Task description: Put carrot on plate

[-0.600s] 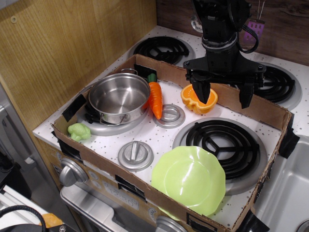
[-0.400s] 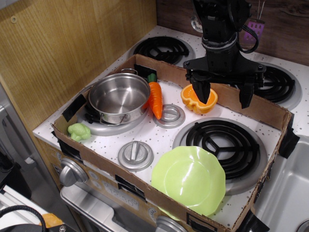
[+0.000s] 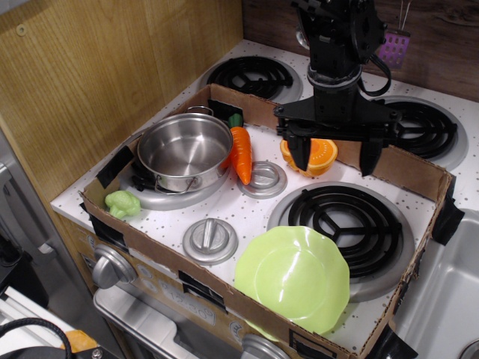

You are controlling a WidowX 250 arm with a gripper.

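Note:
The orange carrot (image 3: 241,153) with a dark green stem lies on the toy stove top, its tip pointing toward me, right beside the steel pot (image 3: 185,150). The lime-green scalloped plate (image 3: 293,278) sits at the front, partly over the front right burner. My black gripper (image 3: 334,155) hangs open and empty above the round orange halved fruit toy (image 3: 316,155), to the right of the carrot. Its left finger (image 3: 299,152) covers part of that fruit.
A cardboard wall (image 3: 408,168) rings the stove top. A small lumpy green vegetable toy (image 3: 123,203) lies at the front left. Two silver knob caps (image 3: 263,178) (image 3: 210,238) sit between pot and plate. A black coil burner (image 3: 346,221) lies under the gripper's right side.
My gripper has shifted a little left and toward the front, staying open. The carrot, plate and pot have not moved.

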